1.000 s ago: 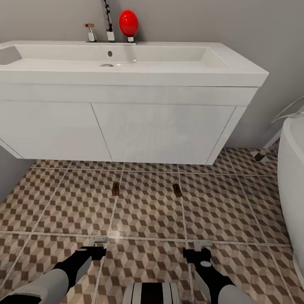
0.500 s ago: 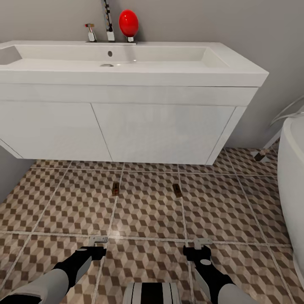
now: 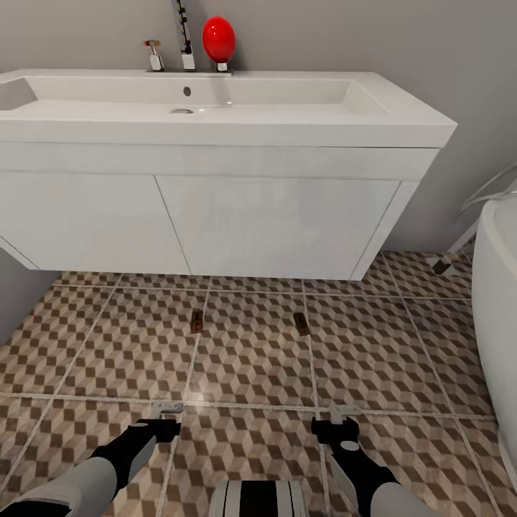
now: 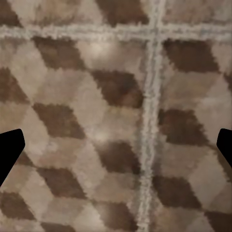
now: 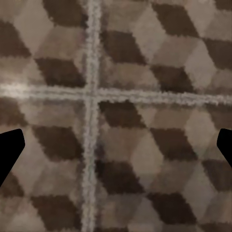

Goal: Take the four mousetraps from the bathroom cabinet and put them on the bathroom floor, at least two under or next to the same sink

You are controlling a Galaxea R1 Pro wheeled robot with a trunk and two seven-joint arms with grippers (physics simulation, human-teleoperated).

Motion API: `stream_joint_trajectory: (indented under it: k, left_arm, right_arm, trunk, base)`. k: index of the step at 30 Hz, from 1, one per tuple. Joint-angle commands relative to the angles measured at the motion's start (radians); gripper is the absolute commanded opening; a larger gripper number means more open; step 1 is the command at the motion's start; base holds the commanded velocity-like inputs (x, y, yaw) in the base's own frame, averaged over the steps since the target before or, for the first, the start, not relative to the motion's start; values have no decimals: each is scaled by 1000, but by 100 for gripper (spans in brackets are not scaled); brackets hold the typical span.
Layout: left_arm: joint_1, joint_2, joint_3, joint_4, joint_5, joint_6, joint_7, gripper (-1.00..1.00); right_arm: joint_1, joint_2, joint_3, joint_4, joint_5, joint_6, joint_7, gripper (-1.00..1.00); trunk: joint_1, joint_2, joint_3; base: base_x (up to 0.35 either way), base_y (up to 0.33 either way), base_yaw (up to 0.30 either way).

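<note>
Mousetraps: two (image 3: 195, 322) (image 3: 301, 324) on floor (image 3: 251, 359) just before sink (image 3: 215, 108), long axes toward it.
Grippers: left (image 3: 166, 408), right (image 3: 344, 413) spread, empty, each nearer its own-side trap.

No legible txt, labels, nos. or signs anywhere in view.

Two mousetraps (image 3: 196, 322) (image 3: 301, 324) lie side by side on the bathroom floor (image 3: 251, 359), before the bathroom sink (image 3: 215, 108).
</note>
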Motion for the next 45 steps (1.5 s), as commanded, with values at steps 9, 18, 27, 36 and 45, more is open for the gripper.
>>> stream_joint_trajectory:
  k: [9, 18, 27, 36, 45]
  left_arm:
    - [0, 0, -8, -2, 9, 6, 4, 100]
    - [0, -1, -8, -2, 9, 6, 4, 100]
    - [0, -1, -8, -2, 9, 6, 4, 100]
    - [0, -1, -8, -2, 9, 6, 4, 100]
    - [0, -1, -8, -2, 10, 6, 4, 100]
  right_arm:
    - [0, 0, -6, 1, 10, -2, -3, 100]
    - [0, 0, -5, 1, 10, -3, -1, 100]
    - [0, -1, -5, 1, 10, -3, 1, 100]
    - [0, -1, -5, 1, 10, -3, 3, 100]
    - [0, -1, -5, 1, 10, -3, 3, 100]
  trunk:
    - [0, 0, -1]
    - [0, 0, -1]
    - [0, 0, -1]
    - [0, 0, -1]
    - [0, 0, -1]
  base:
    - [0, 0, 0]
    - [-4, 0, 0]
    - [-154, 0, 0]
    - [-305, 0, 0]
    - [-332, 0, 0]
